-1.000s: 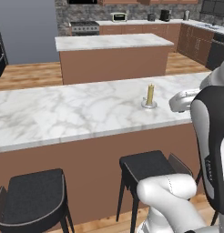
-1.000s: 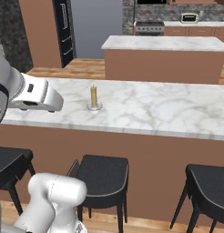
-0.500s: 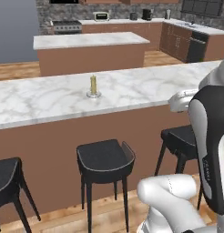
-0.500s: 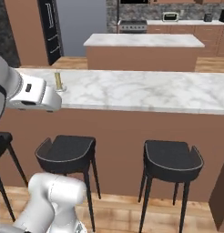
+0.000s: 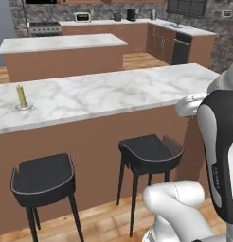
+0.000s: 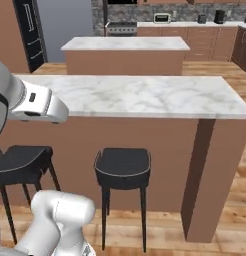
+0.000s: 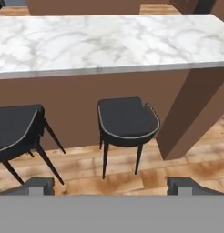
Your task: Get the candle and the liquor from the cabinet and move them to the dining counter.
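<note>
The candle (image 5: 21, 97), a pale-yellow stick on a small silvery dish, stands on the dining counter (image 5: 113, 92). That long white marble top (image 6: 145, 95) on a brown base also runs across the top of the hand view (image 7: 109, 41). My gripper (image 7: 111, 186) is open with nothing between its fingertips (image 7: 38, 184), and it points down at the stools and floor in front of the counter. My white hand (image 5: 192, 104) hangs before the counter's right end. The liquor and the cabinet are out of view.
Black stools (image 5: 149, 149) (image 6: 122, 167) (image 7: 127, 120) line the counter's front, with another to the left (image 5: 42, 177). The counter's brown end panel (image 6: 210, 175) stands at the right. Behind is a marble island (image 5: 61, 43) (image 6: 125, 44) and a back worktop with a toaster oven (image 6: 161, 18).
The whole picture has shifted: the base has driven right along the counter, so the candle now sits far left in the left base view. The gripper stays open.
</note>
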Controlling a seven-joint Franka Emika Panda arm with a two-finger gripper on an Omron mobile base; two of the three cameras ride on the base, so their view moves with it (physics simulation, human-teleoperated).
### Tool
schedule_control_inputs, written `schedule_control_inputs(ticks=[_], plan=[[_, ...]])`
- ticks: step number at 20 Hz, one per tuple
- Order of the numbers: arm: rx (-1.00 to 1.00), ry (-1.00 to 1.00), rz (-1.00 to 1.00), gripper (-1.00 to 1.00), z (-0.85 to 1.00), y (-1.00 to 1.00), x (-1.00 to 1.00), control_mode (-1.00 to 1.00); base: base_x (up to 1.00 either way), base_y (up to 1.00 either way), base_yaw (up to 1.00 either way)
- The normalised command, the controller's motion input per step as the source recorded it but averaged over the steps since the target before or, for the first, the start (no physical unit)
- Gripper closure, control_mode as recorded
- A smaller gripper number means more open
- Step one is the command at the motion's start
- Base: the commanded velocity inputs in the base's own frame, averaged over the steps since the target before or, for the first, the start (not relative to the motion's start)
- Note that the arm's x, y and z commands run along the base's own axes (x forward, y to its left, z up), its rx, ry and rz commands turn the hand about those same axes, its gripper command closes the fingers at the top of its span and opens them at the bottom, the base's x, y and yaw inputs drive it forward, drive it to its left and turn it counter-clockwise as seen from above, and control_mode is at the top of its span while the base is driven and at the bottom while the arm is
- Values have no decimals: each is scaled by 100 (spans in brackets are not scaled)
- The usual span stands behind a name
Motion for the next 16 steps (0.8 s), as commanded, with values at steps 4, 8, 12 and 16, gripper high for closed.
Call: schedule_control_inputs(ticks=[4, 8, 12, 16], plan=[[0, 0, 0, -100, 0, 0, 0, 100, 9, -100, -3], [0, 0, 0, -100, 0, 0, 0, 100, 28, -100, 0], [0, 0, 0, -100, 0, 0, 0, 100, 41, -100, 0], [0, 0, 0, -100, 0, 0, 0, 100, 36, -100, 0]])
